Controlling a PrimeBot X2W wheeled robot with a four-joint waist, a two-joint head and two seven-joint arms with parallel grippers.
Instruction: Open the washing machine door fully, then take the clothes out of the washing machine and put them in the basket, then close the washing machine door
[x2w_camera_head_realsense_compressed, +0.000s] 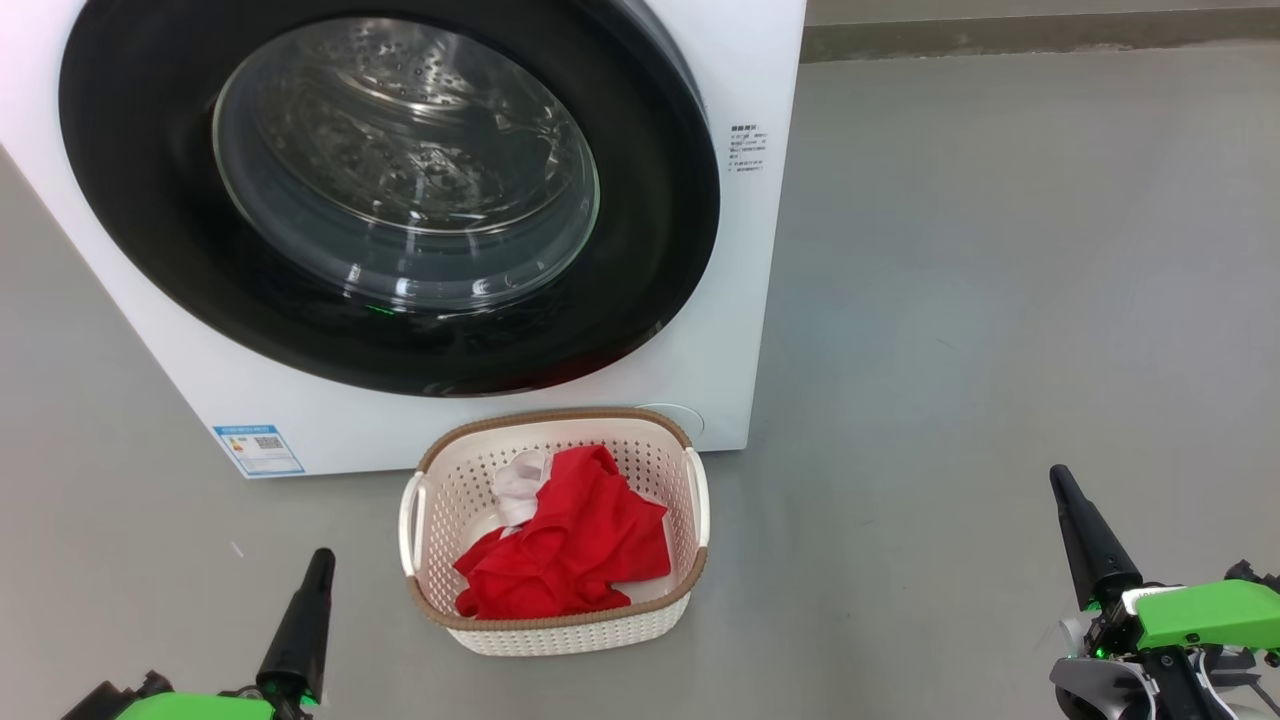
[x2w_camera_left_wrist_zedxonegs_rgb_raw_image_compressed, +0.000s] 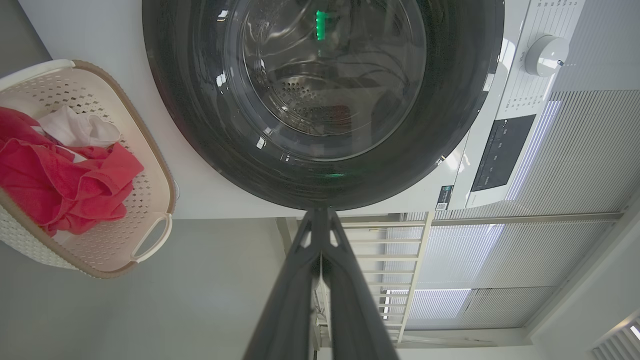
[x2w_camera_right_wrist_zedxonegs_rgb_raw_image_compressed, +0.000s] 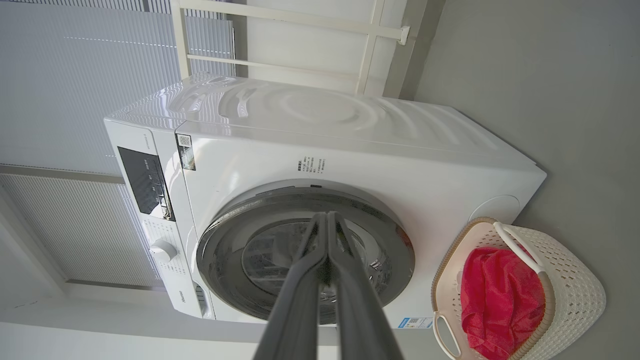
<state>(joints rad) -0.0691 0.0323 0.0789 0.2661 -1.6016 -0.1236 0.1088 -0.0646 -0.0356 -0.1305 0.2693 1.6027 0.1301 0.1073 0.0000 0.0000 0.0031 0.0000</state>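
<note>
The white washing machine (x2w_camera_head_realsense_compressed: 740, 300) stands ahead with its black-rimmed round door (x2w_camera_head_realsense_compressed: 390, 190) flat against its front; the steel drum shows through the glass. On the floor in front sits the cream basket (x2w_camera_head_realsense_compressed: 560, 625) holding the red clothes (x2w_camera_head_realsense_compressed: 570, 550) and a small white piece. The left gripper (x2w_camera_head_realsense_compressed: 320, 560) is shut at the lower left, apart from the basket. At the lower right the right gripper (x2w_camera_head_realsense_compressed: 1058, 480) is shut with nothing in it. The door (x2w_camera_left_wrist_zedxonegs_rgb_raw_image_compressed: 325, 100) and the clothes (x2w_camera_left_wrist_zedxonegs_rgb_raw_image_compressed: 60, 175) also show in the left wrist view, past the shut left gripper (x2w_camera_left_wrist_zedxonegs_rgb_raw_image_compressed: 320, 212). The right wrist view has the shut right gripper (x2w_camera_right_wrist_zedxonegs_rgb_raw_image_compressed: 327, 216), the door (x2w_camera_right_wrist_zedxonegs_rgb_raw_image_compressed: 305, 255) and the basket (x2w_camera_right_wrist_zedxonegs_rgb_raw_image_compressed: 575, 295).
Grey floor (x2w_camera_head_realsense_compressed: 1000, 300) stretches to the right of the machine up to a wall skirting. A blue label (x2w_camera_head_realsense_compressed: 258, 450) sits low on the machine's front. The control panel and dial (x2w_camera_left_wrist_zedxonegs_rgb_raw_image_compressed: 547, 55) are on the machine's upper front, with window blinds behind.
</note>
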